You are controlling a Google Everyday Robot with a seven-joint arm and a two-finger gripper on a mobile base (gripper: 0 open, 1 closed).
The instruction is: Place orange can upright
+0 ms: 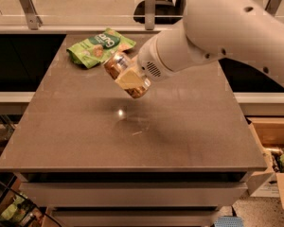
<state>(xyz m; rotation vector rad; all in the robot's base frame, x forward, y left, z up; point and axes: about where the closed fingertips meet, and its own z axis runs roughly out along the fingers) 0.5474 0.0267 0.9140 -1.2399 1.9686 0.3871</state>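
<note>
The orange can hangs tilted in the air above the back middle of the brown table. A pale gripper finger lies across its orange-gold body, and its lower end points down and to the right. My gripper is shut on the can, at the end of the big white arm that reaches in from the upper right. The can is clear of the table surface, and its shadow lies below it. The arm hides most of the gripper.
A green snack bag lies on the table's back left, just behind the can. A glass rail with metal posts runs behind the table. An open cardboard box stands on the floor at the right.
</note>
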